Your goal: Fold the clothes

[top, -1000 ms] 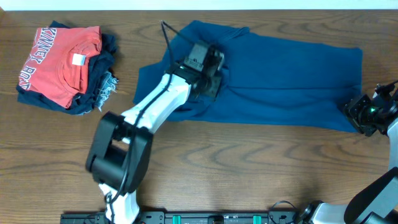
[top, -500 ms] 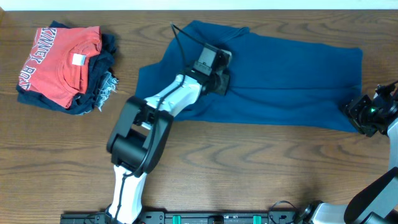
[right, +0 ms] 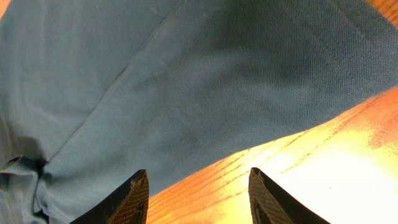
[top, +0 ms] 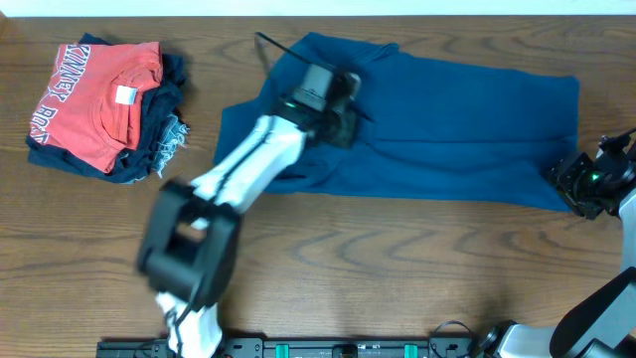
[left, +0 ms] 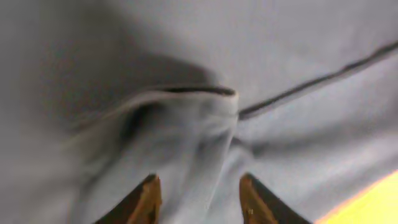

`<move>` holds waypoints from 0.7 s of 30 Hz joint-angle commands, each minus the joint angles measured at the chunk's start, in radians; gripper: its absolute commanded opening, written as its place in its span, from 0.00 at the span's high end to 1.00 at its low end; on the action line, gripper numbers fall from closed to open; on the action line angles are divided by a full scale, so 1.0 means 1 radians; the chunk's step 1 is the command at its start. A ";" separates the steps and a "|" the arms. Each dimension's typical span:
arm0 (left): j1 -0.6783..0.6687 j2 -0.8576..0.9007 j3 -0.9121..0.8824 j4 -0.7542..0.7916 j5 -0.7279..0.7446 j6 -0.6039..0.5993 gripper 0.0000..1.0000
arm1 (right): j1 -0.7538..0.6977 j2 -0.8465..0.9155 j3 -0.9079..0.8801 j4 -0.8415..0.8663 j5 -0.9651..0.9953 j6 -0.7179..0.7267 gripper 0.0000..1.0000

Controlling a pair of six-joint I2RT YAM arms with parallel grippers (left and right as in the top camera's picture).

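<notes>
Wooden table (top: pixel 397 259). Left gripper (left: pixel 199 186), left part of blue garment (top: pixel 447 119), just sprung apart: fold released. Right gripper (right: pixel 198 180) agape, empty, at garment's right edge.

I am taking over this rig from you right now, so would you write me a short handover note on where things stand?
Left gripper: open, fingers apart over a bunched ridge of the blue garment, near its upper left part.
Right gripper: open, holding nothing, over the garment's lower right edge where it meets the table.
Blue garment: spread across the middle of the table, mostly flat, rumpled at its left end.
Done: a folded pile with a red shirt on top sits at the far left.
Left: the blue garment shows no finished fold, so its folding remains.
</notes>
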 commanded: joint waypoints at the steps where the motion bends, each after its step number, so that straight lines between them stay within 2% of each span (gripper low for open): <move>1: 0.053 -0.092 0.007 -0.113 -0.072 0.002 0.48 | 0.008 -0.001 0.008 -0.004 0.003 -0.020 0.48; 6: 0.116 -0.100 -0.010 -0.337 -0.074 0.002 0.43 | 0.007 0.000 0.007 -0.049 0.091 0.024 0.32; 9: 0.133 -0.095 -0.060 -0.370 -0.074 0.002 0.37 | 0.005 0.005 0.007 -0.080 0.178 0.079 0.23; 12: 0.132 -0.093 -0.112 -0.372 -0.073 0.002 0.31 | -0.007 0.014 0.007 -0.089 0.181 0.097 0.22; 21: 0.130 -0.092 -0.185 -0.351 -0.063 0.053 0.30 | -0.010 0.017 0.007 -0.089 0.181 0.101 0.22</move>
